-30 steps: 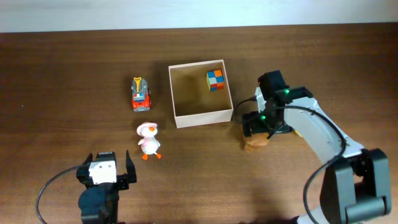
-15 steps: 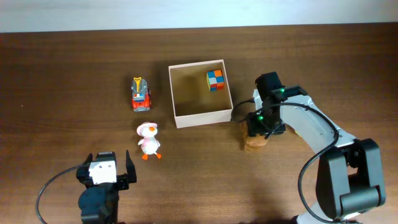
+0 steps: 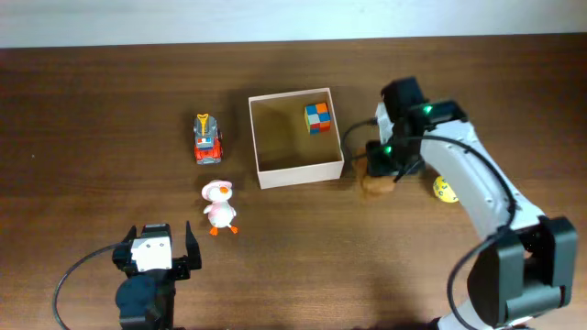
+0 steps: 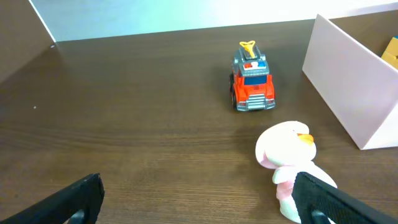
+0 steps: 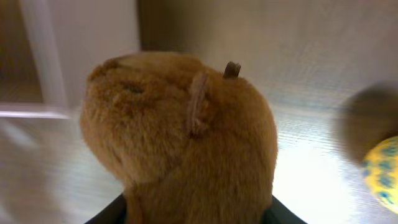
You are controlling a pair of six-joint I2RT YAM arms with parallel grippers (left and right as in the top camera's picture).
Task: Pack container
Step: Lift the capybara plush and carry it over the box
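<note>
The container point(image 3: 299, 170) is a shallow white-walled box with a tan inside, standing mid-table with a multicoloured cube point(image 3: 317, 116) in its back right corner. My right gripper point(image 3: 383, 167) is shut on a brown plush capybara point(image 3: 375, 183), just right of the container's front right corner. The right wrist view is filled by the plush point(image 5: 180, 137), with the black fingers pressed on both its flanks and the container's white wall point(image 5: 93, 50) behind. My left gripper point(image 3: 154, 253) stands open near the front left, with nothing between its fingers point(image 4: 81, 198).
A red toy fire truck point(image 3: 207, 137) and a white duck with orange feet point(image 3: 218, 203) lie left of the container. The left wrist view shows the truck point(image 4: 252, 86) and the duck point(image 4: 287, 155). A small yellow ball point(image 3: 446, 190) lies right of the plush.
The right gripper has closed on the brown plush and carried it toward the back, next to the container's corner. A yellow ball now shows to its right. The left arm is still.
</note>
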